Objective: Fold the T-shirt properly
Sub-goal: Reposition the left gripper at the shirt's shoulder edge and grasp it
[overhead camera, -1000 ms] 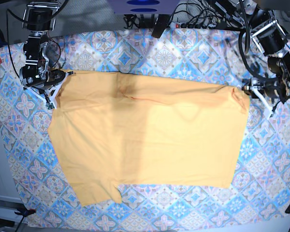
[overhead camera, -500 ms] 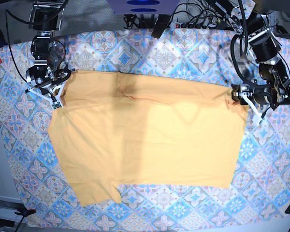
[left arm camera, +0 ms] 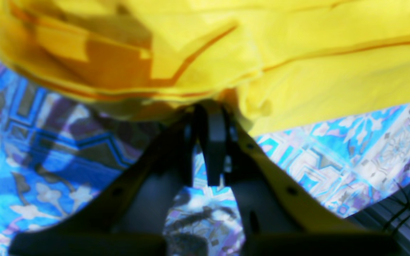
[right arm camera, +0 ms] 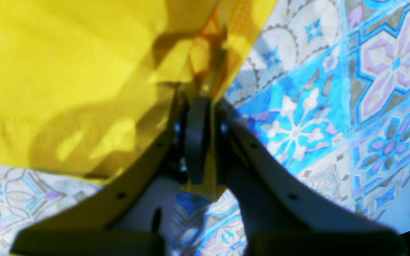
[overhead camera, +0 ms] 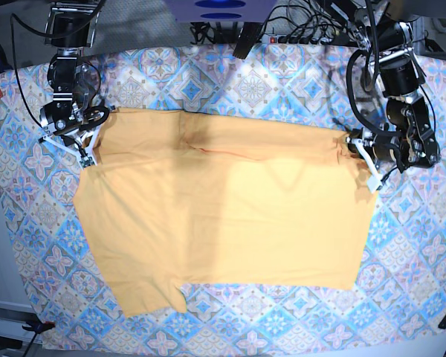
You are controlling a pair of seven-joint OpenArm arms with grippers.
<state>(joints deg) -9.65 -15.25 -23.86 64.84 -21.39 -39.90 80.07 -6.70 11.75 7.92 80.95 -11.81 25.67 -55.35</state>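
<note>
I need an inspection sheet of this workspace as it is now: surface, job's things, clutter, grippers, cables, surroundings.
Surface: tablecloth, blue-and-pink tile pattern, covering the table.
Job's things: T-shirt, mustard, lying mostly flat, partly folded, one sleeve at the near edge.
Clutter: nothing seen on the cloth.
Grippers: left gripper shut on the T-shirt edge; right gripper shut on the T-shirt, fabric pinched between the jaws.
Cables: black cables bundled behind the far edge.
Surroundings: power strip among the cables; the rest too dark to tell.
</note>
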